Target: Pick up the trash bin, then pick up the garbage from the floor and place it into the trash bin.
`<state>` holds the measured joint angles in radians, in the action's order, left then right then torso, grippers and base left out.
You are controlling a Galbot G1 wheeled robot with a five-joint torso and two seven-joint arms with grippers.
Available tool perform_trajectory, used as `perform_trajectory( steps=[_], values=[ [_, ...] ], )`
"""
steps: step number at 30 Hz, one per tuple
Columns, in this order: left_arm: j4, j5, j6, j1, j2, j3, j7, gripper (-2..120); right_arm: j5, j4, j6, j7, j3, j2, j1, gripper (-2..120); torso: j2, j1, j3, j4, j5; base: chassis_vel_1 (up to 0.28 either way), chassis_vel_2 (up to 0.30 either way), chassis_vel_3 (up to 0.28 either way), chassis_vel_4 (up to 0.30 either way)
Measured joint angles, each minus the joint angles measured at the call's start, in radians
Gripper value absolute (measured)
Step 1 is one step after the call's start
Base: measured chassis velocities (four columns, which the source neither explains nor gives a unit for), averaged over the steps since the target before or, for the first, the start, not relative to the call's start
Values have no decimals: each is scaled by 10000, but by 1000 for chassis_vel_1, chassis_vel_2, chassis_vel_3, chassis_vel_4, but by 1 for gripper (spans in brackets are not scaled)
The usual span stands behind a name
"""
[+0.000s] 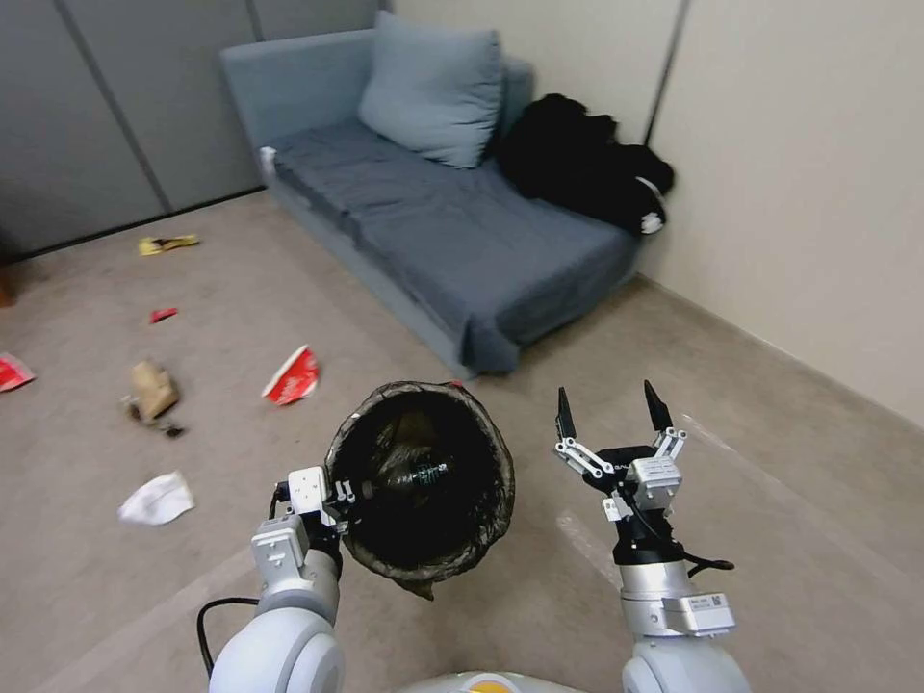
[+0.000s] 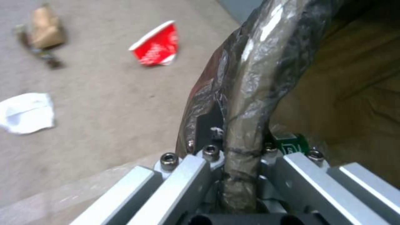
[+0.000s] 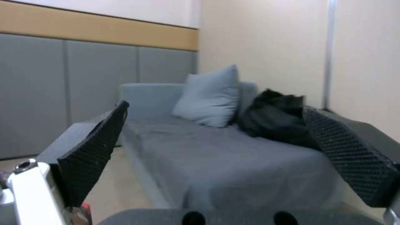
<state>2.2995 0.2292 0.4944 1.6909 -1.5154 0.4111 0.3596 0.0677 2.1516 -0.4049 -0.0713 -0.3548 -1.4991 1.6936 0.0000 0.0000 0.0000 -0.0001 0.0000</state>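
My left gripper [image 1: 348, 493] is shut on the rim of the trash bin [image 1: 421, 481] and holds it off the floor, tipped so its dark-bagged inside faces me. A green-labelled bottle [image 1: 420, 474] lies inside. In the left wrist view the bagged rim [image 2: 250, 93] is clamped between the fingers, with the bottle's label [image 2: 289, 145] beside them. Garbage lies on the floor to the left: a red-and-white cup [image 1: 293, 376], a brown paper bag [image 1: 153, 389], a white tissue [image 1: 156, 499], a yellow wrapper [image 1: 167, 243] and a small red wrapper [image 1: 163, 314]. My right gripper [image 1: 610, 404] hangs open and empty right of the bin.
A grey-blue sofa [image 1: 452, 241] with a pillow [image 1: 433, 91] and a black clothing heap [image 1: 582, 164] stands ahead against the wall. Another red piece [image 1: 12, 371] lies at the far left edge. Bare carpet stretches to the right of my right arm.
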Motion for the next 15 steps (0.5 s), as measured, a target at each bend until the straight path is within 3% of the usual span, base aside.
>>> perform_trajectory(
  steps=[15],
  values=[
    [0,-4,-1,-39,-11,-9,-3,0,21,7,-18,12,111,11,-12,100,0,0,0,1,-1,128,127,132,121]
  ],
)
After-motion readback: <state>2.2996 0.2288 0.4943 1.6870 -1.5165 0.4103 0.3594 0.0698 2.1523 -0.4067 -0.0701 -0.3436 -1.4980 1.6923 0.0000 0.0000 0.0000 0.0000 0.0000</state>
